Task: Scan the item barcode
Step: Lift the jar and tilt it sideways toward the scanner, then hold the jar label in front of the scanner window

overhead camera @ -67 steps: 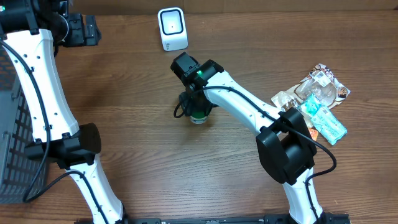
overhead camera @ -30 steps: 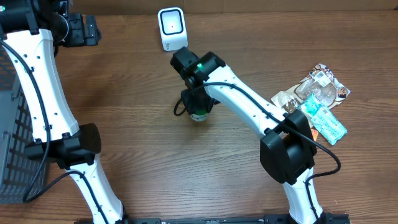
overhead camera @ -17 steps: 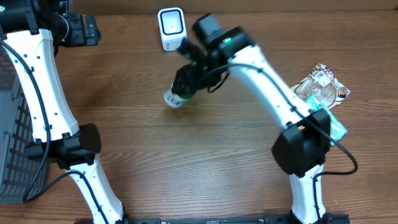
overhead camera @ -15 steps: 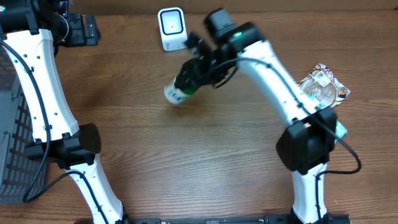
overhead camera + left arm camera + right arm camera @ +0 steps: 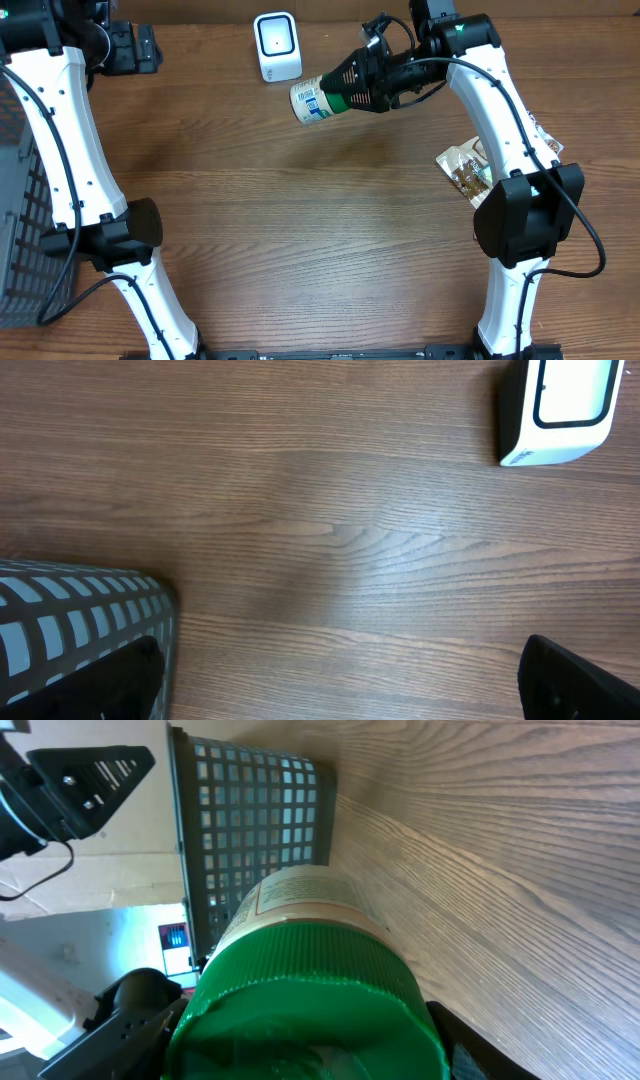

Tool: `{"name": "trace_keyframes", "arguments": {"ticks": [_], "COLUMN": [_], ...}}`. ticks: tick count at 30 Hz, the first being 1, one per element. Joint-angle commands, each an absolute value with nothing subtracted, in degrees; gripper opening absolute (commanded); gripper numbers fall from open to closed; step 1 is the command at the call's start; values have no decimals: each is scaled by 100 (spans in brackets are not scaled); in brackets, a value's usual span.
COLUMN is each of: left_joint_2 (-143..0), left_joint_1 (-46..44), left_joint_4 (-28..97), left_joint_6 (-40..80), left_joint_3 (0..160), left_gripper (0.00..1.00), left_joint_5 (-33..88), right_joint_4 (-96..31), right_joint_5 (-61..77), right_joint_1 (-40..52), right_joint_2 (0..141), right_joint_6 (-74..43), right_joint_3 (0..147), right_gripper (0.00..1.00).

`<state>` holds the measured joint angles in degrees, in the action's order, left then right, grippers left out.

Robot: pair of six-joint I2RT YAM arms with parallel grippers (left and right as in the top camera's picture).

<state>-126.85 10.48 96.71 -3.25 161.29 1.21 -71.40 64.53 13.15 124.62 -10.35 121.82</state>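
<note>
Right gripper [image 5: 358, 85] clamped on the lid end of the green-lidded bottle [image 5: 315, 101]. Bottle held sideways, just right of scanner [image 5: 277, 46]. Left gripper [image 5: 132, 48] wide, near basket [image 5: 18, 250]. Snack packets [image 5: 462, 165] far right.

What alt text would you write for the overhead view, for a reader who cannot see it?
The right tool grips a green-lidded jar by its lid, holding it sideways just right of a white scanner at the far edge of a wooden table. A grey basket sits at the left edge, packets at the right.
</note>
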Motion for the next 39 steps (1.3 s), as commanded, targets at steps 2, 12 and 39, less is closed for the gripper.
{"name": "trace_keyframes", "arguments": {"ticks": [2,12,39], "left_joint_2": [-12514,-12514,-12514], "left_joint_1": [1004,1004,1004], "left_joint_4": [9679,9679,9679], "left_joint_6": [-388,-388,-388], "left_joint_3": [16173,16173,16173], "left_gripper": [100,99,100], "left_joint_5": [104,104,104], "right_joint_4": [-6956,-5944,104], "right_joint_5": [6866,3898,-1304], "right_joint_1": [1323,1874,3240], "right_joint_2": [12101,12101,14184], "right_joint_6": [-1116,-1111,5190], "right_joint_3": [12383,12383,12372], "right_gripper": [41,41,54]}}
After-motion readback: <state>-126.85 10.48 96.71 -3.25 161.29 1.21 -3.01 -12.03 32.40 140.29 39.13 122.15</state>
